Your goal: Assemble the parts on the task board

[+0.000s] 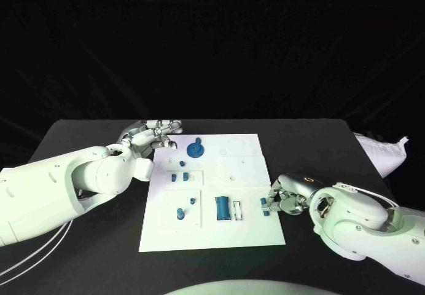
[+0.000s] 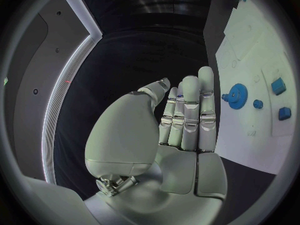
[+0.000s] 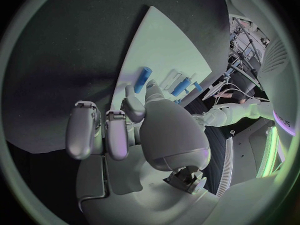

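The white task board (image 1: 252, 166) lies in the middle of the black table. On it sit a blue gear (image 1: 196, 149), several small blue parts (image 1: 182, 177) and a long blue block (image 1: 222, 208). The gear (image 2: 237, 95) and small parts (image 2: 279, 86) also appear in the left wrist view. My left hand (image 1: 152, 134) hovers at the board's far left corner, its fingers (image 2: 189, 112) straight and close together, holding nothing. My right hand (image 1: 285, 200) is at the board's right edge and has its fingers around a small blue peg (image 1: 265, 205). That peg (image 3: 144, 79) sticks out past the fingertips (image 3: 132, 99) over the board.
A white bag-like object (image 1: 385, 152) lies at the table's right edge. Black table surface (image 1: 88, 135) surrounds the board on every side. A white slot piece (image 1: 237, 209) sits beside the blue block.
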Motion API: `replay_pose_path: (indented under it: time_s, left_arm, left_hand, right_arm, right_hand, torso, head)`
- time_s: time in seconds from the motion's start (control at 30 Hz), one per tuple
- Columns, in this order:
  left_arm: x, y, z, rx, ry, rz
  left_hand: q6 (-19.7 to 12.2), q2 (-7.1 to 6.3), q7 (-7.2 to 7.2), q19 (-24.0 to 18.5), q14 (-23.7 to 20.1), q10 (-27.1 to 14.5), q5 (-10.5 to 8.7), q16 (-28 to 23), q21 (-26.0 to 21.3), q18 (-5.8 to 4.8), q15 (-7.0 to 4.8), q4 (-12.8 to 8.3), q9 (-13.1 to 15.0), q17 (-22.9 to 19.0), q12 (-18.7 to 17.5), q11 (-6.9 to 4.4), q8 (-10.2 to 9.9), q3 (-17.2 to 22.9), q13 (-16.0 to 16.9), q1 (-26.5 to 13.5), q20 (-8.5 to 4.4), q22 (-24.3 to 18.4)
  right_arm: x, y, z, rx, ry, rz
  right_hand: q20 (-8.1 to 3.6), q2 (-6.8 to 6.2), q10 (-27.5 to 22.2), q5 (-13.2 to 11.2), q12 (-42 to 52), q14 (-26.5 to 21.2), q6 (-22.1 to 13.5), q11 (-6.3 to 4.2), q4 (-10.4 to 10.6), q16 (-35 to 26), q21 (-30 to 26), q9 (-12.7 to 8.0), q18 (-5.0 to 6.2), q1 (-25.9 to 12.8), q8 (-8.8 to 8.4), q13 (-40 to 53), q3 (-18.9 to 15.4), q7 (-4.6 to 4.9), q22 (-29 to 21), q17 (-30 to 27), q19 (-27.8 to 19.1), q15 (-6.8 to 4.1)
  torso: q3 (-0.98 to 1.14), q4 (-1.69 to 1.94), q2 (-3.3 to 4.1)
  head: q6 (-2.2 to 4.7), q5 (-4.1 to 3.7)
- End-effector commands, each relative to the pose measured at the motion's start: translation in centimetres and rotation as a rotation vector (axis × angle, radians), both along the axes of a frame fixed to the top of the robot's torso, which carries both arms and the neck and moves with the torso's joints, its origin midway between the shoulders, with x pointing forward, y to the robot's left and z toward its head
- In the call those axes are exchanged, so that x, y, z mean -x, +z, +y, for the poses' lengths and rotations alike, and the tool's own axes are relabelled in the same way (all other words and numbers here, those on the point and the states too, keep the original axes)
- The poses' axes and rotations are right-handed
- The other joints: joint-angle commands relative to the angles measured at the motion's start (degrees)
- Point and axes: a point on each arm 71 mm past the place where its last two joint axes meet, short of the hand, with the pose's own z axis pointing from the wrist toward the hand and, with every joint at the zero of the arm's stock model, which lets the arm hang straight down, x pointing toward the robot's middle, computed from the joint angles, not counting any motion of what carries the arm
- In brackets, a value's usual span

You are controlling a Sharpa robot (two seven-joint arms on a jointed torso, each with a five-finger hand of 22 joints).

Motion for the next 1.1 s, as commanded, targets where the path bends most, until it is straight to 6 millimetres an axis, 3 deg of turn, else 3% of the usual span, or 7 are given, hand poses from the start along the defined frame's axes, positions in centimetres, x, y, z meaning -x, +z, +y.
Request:
replay_pose_path:
  time_s: [0.03, 0.27, 0.4, 0.6, 0.8, 0.97, 1.1]
  left_arm:
    - [0.1, 0.1, -0.3, 0.008, -0.022, -0.007]
    - [0.1, 0.1, -0.2, 0.007, -0.021, -0.006]
    - [0.1, 0.1, -0.2, 0.007, -0.021, -0.006]
    - [0.0, 0.0, -0.3, 0.007, -0.022, -0.005]
    - [0.0, 0.0, -0.4, 0.008, -0.026, -0.004]
    - [0.0, 0.0, -0.4, 0.008, -0.024, -0.004]
    - [0.0, 0.0, -0.4, 0.008, -0.025, -0.004]
  left_hand:
    - [-0.4, 0.32, 0.05, 0.0, -0.5, -0.5, -0.11, -0.1, -0.3, 1.04, -0.04, 0.0, -0.1, -0.1, 0.4, 0.01, 0.4, -0.4, 0.1, 0.3, 0.33, -0.1]
    - [-0.4, 0.33, 0.07, 0.0, -0.5, -0.6, -0.11, -0.1, -0.3, 1.04, -0.02, 0.0, -0.1, -0.1, 0.5, 0.02, 0.4, -0.5, 0.1, 0.3, 0.35, -0.1]
    - [-0.4, 0.33, 0.07, 0.0, -0.6, -0.6, -0.11, -0.1, -0.4, 1.04, -0.02, 0.0, -0.1, -0.1, 0.5, 0.02, 0.4, -0.5, 0.1, 0.3, 0.35, -0.1]
    - [-0.4, 0.34, 0.07, 0.0, -0.6, -0.6, -0.11, -0.1, -0.4, 1.04, -0.02, 0.0, -0.1, -0.1, 0.5, 0.03, 0.4, -0.5, 0.1, 0.3, 0.35, -0.2]
    - [-0.4, 0.34, 0.07, 0.0, -0.6, -0.6, -0.11, -0.1, -0.4, 1.04, -0.02, 0.0, -0.1, -0.1, 0.5, 0.03, 0.4, -0.5, 0.1, 0.3, 0.35, -0.2]
    - [-0.4, 0.34, 0.07, 0.0, -0.6, -0.6, -0.11, -0.1, -0.4, 1.04, -0.02, 0.0, -0.1, -0.1, 0.5, 0.03, 0.4, -0.5, 0.1, 0.3, 0.35, -0.2]
    - [-0.4, 0.34, 0.07, 0.0, -0.6, -0.6, -0.11, -0.1, -0.4, 1.04, -0.02, 0.0, -0.1, -0.1, 0.5, 0.03, 0.4, -0.5, 0.1, 0.3, 0.35, -0.2]
  right_arm:
    - [0.1, -0.4, 0.2, 0.047, 0.023, 0.014]
    - [0.0, -0.9, 1.0, 0.083, 0.05, 0.004]
    - [-0.1, -1.2, 1.3, 0.132, 0.077, -0.011]
    - [-0.1, -1.8, 2.4, 0.227, 0.143, -0.041]
    - [0.3, -2.5, 3.2, 0.293, 0.194, -0.045]
    - [0.4, -2.6, 3.6, 0.295, 0.204, -0.054]
    - [0.5, -2.2, 3.8, 0.232, 0.183, -0.078]
  right_hand:
    - [0.13, -0.09, 0.0, 0.3, -0.2, 4.1, 0.3, -0.15, 0.5, 0.1, 0.2, 0.0, -0.66, -0.5, -0.3, 0.1, 0.0, -0.05, 0.0, 5.4, -0.1, 0.32]
    - [0.03, -0.34, 0.0, 0.9, -0.4, 4.0, 0.5, -0.38, -0.9, 0.0, 0.2, 0.0, -0.64, 2.1, -0.4, 0.1, 0.8, -0.26, -0.1, 5.3, -0.1, 0.13]
    - [-0.1, -0.64, -0.1, -1.9, -0.7, 4.1, 0.7, -0.44, -2.7, 0.1, 0.3, 0.0, -0.7, 5.1, -0.62, 0.1, 2.1, -0.26, 0.1, 5.4, -0.1, 0.05]
    - [-0.09, -0.83, -0.6, -2.8, -1.8, 4.0, 0.9, -0.49, -4.6, -0.2, 0.1, -0.1, -0.69, 7.9, -1.02, -0.4, 3.9, -0.27, 0.0, 5.2, -0.2, 0.01]
    - [-0.07, -0.86, -0.9, -3.3, -2.6, 4.0, 1.3, -0.54, -6.1, -0.1, 0.2, -0.3, -0.74, 10.2, -1.32, -0.8, 6.0, -0.3, 0.3, 5.4, -0.1, -0.03]
    - [-0.07, -0.71, -0.9, -2.6, -2.9, 4.0, 1.6, -0.58, -6.9, -0.1, 0.2, -0.4, -0.75, 11.1, -1.5, -0.9, 7.5, -0.31, 0.4, 5.5, -0.1, -0.03]
    - [-0.13, -0.85, -0.8, 2.4, -3.0, 4.1, 1.9, -0.65, -6.5, -0.1, 0.3, -0.5, -0.77, 10.2, -1.83, -0.8, 9.6, -0.39, 0.5, 5.6, 0.0, -0.07]
  torso:
    - [-0.01, 0.0, 0.01]
    - [-0.04, 0.06, -0.02]
    - [-0.02, 0.11, -0.01]
    - [-0.04, -0.06, -0.04]
    - [-0.01, 0.1, 0.02]
    - [-0.04, 0.02, -0.11]
    - [0.0, 0.03, -0.01]
  head:
    - [-0.05, -0.01]
    - [-0.18, 0.09]
    - [-0.24, 0.29]
    - [-0.15, 0.41]
    - [-0.25, 0.41]
    - [-0.22, 0.48]
    - [-0.19, 0.56]
